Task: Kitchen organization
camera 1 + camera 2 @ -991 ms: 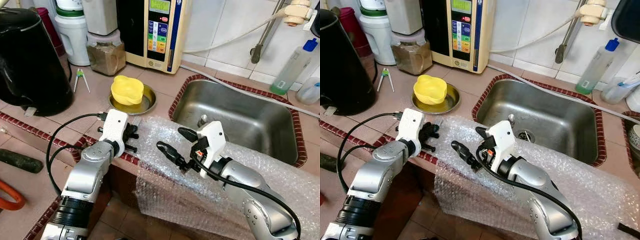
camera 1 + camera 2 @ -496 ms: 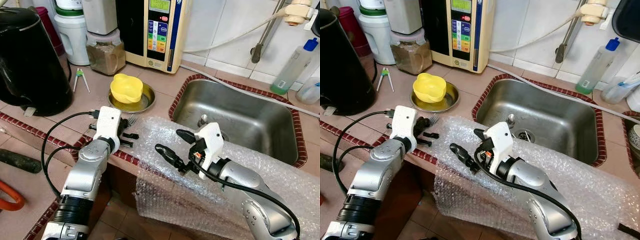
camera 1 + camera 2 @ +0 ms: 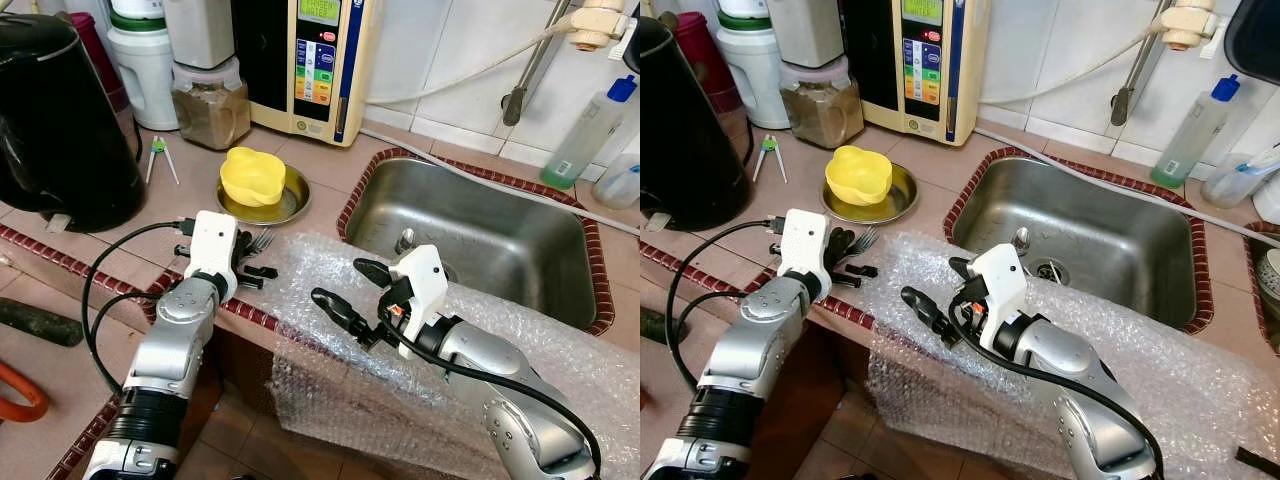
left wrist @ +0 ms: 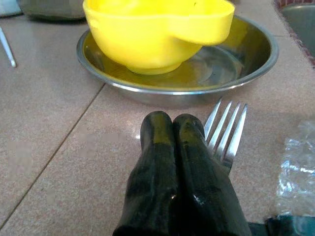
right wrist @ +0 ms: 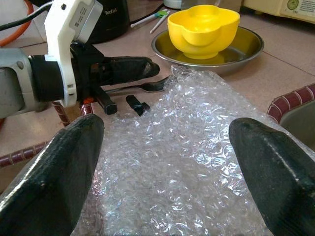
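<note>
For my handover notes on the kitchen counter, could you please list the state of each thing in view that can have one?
left gripper: fingers shut together, empty, lying beside the fork
right gripper: open wide over the bubble wrap
fork: flat on the counter, not held
yellow bowl: upright in the steel dish
steel dish: upright on the counter
bubble wrap: spread over the counter edge, hanging down
sink: no dishes inside

We see a kitchen with a pinkish tiled surface [image 3: 310, 165] edged in dark red tiles [image 3: 60, 262]. A shiny metal sink [image 3: 470, 240] is set into it. The wall [image 3: 440, 60] behind has white tiles. A black kettle [image 3: 55, 120] and a cream machine with buttons [image 3: 315, 60] stand at the back. Below we see a brown tiled floor [image 3: 50, 370]. The light is bright and even.
</note>
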`<state>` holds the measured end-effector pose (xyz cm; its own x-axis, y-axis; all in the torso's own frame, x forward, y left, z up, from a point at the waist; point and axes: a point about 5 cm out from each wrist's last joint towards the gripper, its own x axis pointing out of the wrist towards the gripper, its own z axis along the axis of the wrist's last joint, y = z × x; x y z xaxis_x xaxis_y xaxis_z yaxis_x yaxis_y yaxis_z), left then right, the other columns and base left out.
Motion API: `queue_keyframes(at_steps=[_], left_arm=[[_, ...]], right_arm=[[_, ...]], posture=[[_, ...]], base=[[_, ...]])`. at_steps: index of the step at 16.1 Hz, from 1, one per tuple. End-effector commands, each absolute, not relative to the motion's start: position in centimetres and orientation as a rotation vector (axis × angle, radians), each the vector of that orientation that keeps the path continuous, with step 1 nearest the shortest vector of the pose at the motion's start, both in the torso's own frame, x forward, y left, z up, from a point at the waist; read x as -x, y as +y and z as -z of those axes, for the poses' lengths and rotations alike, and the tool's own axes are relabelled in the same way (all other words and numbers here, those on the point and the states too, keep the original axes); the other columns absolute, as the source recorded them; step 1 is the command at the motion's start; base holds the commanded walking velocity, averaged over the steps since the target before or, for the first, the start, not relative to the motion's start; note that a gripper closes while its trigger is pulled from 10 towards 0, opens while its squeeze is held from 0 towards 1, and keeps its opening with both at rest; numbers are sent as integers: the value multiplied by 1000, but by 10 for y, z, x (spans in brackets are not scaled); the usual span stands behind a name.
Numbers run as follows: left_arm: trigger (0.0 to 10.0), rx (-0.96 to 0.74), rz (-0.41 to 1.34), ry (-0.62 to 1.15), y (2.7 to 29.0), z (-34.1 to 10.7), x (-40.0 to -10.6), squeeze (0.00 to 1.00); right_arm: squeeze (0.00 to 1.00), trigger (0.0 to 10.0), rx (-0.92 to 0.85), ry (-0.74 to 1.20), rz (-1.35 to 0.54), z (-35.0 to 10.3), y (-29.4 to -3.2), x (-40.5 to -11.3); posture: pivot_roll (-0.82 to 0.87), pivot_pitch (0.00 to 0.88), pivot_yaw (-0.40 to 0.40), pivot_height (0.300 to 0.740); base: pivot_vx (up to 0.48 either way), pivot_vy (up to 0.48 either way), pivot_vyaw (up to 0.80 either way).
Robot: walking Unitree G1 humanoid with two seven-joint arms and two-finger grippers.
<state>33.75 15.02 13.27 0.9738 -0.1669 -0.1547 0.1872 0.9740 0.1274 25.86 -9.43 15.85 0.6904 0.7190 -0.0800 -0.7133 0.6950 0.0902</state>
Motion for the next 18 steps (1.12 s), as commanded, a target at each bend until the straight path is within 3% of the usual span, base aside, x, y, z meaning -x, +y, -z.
queue_keyframes(at_steps=[1,2,3,4,10,14,18], left_arm=[[0,-159,210,112,144,-136,-337,0],[10000,-162,243,62,140,-143,-336,0],[10000,-148,254,37,138,-148,-336,0],[10000,-123,266,9,137,-152,-335,1000],[10000,-116,249,-111,146,-173,-321,1000],[10000,-162,182,-69,161,-168,-302,1000],[10000,-142,189,-13,159,-155,-292,1000]], right_arm=[[0,10000,-37,100,-801,-162,-96,-258],[0,10000,-35,100,-799,-163,-96,-258],[0,10000,-33,100,-798,-162,-96,-258],[0,10000,-32,100,-799,-162,-96,-259],[0,10000,-29,100,-801,-161,-96,-258],[0,10000,-32,107,-801,-160,-96,-257],[0,10000,-35,101,-818,-160,-90,-257]], posture=[[18,86,-62,740],[19,86,-64,740],[19,87,-65,740],[20,86,-66,740],[30,91,-60,740],[52,99,-61,740],[59,102,-60,740]], base=[[0,0,0],[0,0,0],[0,0,0],[0,0,0],[0,0,0],[0,0,0],[0,0,0]])
